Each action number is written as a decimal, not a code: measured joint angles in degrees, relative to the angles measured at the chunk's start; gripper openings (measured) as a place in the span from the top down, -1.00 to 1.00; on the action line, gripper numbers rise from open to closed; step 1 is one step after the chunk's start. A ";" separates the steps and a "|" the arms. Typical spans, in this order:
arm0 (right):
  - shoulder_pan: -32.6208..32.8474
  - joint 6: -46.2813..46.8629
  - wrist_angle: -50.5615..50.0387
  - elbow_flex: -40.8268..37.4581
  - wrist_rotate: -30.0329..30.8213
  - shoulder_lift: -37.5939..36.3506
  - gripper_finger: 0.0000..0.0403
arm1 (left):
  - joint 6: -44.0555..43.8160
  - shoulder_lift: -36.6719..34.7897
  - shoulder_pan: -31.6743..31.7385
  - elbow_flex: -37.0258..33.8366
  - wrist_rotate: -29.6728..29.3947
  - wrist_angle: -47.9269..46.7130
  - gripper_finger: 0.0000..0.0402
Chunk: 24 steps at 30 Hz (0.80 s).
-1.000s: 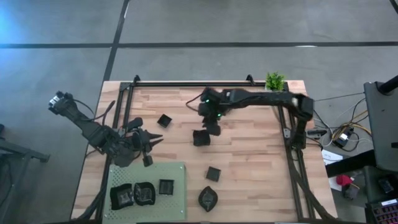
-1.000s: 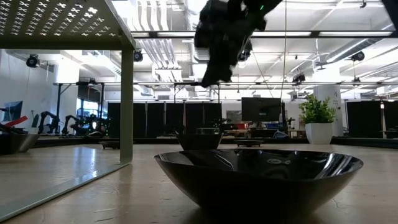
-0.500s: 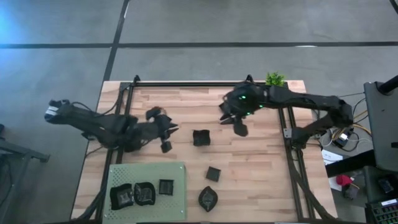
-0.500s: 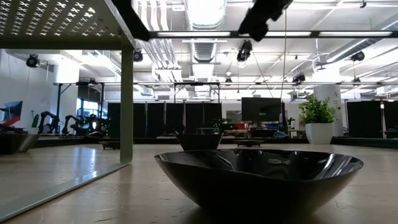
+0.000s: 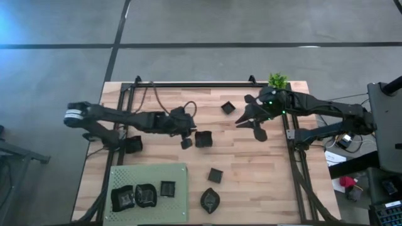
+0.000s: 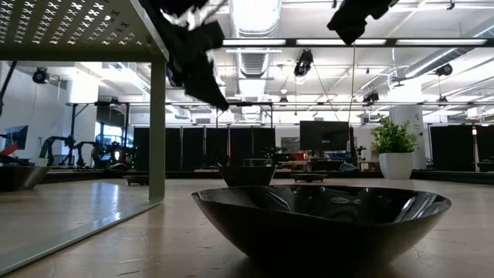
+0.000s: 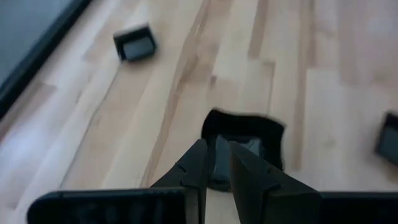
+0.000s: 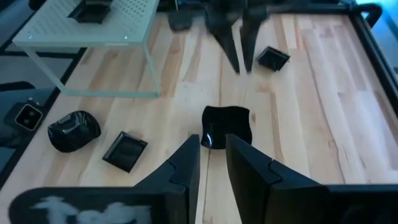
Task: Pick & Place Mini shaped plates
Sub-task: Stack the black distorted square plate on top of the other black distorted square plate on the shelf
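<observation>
Several small black dishes lie on the wooden table. A wavy-edged square dish [image 5: 202, 139] [image 7: 242, 140] [image 8: 227, 127] sits mid-table. My left gripper [image 5: 188, 137] [image 7: 217, 152] [image 8: 242, 70] hovers just left of it, fingers a narrow gap apart, pointing down at its near rim. My right gripper [image 5: 242, 121] [image 8: 213, 146], also with a narrow gap, hangs raised to the dish's right. Other dishes lie near the far side [image 5: 227, 108] [image 7: 135, 43] and nearer [image 5: 215, 175] [image 8: 124, 149]. A leaf-like dish [image 5: 210, 199] [image 6: 320, 224] sits by the near edge.
A light green perforated mat [image 5: 179, 172] [image 8: 134, 15] stands on legs at the near left and carries three black dishes [image 5: 146, 195]. A small potted plant [image 5: 277, 81] [image 6: 394, 147] stands at the far right corner. A black frame rail [image 5: 188, 85] runs along the far edge.
My left gripper has swung from beside the mat toward the table's right, ending at the wavy-edged dish. My right gripper has drawn back from that dish toward the right edge and risen. The dish has stayed where it was.
</observation>
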 joint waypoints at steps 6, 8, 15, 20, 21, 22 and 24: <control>0.00 0.20 2.01 -2.49 -0.01 -2.77 0.64 | 0.03 6.31 0.24 0.66 0.04 0.65 0.71; 0.00 0.24 2.35 -2.87 -0.01 -3.07 0.65 | 0.23 8.11 0.28 1.28 0.02 1.10 0.71; 0.00 0.24 2.92 -2.94 0.00 -2.86 0.65 | 0.98 13.52 1.59 2.99 -0.26 2.04 0.71; 0.00 0.26 3.10 -2.94 -0.02 -2.27 0.64 | 0.94 16.21 3.41 2.99 -0.48 3.68 0.71; 0.00 0.29 3.07 -2.94 0.01 -2.27 0.64 | 0.94 16.51 3.65 2.99 -0.45 4.02 0.71; 0.00 0.32 3.03 -2.94 0.01 -2.25 0.65 | 0.94 16.66 3.87 2.99 -0.44 4.03 0.71; 0.00 0.30 3.08 -2.94 -0.02 -2.27 0.66 | 0.94 16.74 4.17 2.99 -0.28 4.10 0.71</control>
